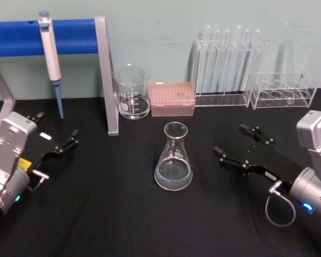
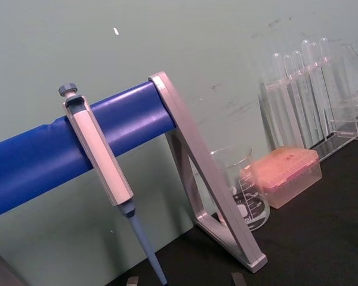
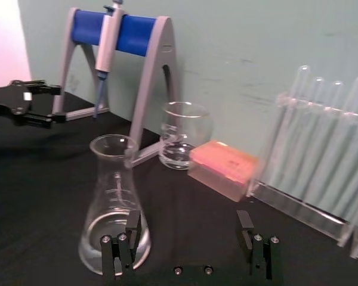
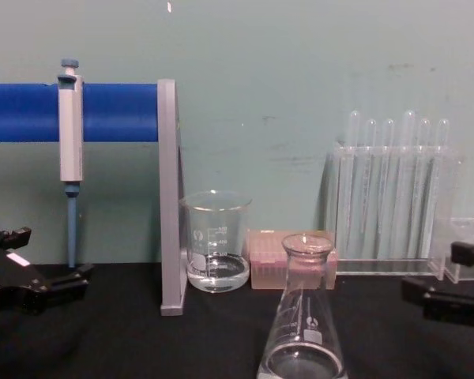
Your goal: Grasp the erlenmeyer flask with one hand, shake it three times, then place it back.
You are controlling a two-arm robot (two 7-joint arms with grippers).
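The erlenmeyer flask (image 1: 174,158) stands upright on the black table at the centre, a little clear liquid in its base; I also see the flask (image 3: 115,205) in the right wrist view and the flask (image 4: 302,332) in the chest view. My right gripper (image 1: 234,144) is open to the flask's right, a short gap away, fingers pointing toward it. In the right wrist view its fingertips (image 3: 131,229) sit close beside the flask's base. My left gripper (image 1: 58,134) is open at the table's left, far from the flask, near the pipette stand.
A glass beaker (image 1: 131,92) and a pink tip box (image 1: 172,98) stand behind the flask. Test tube racks (image 1: 227,69) line the back right. A blue-barred stand (image 1: 106,75) holding a pipette (image 1: 50,53) occupies the back left.
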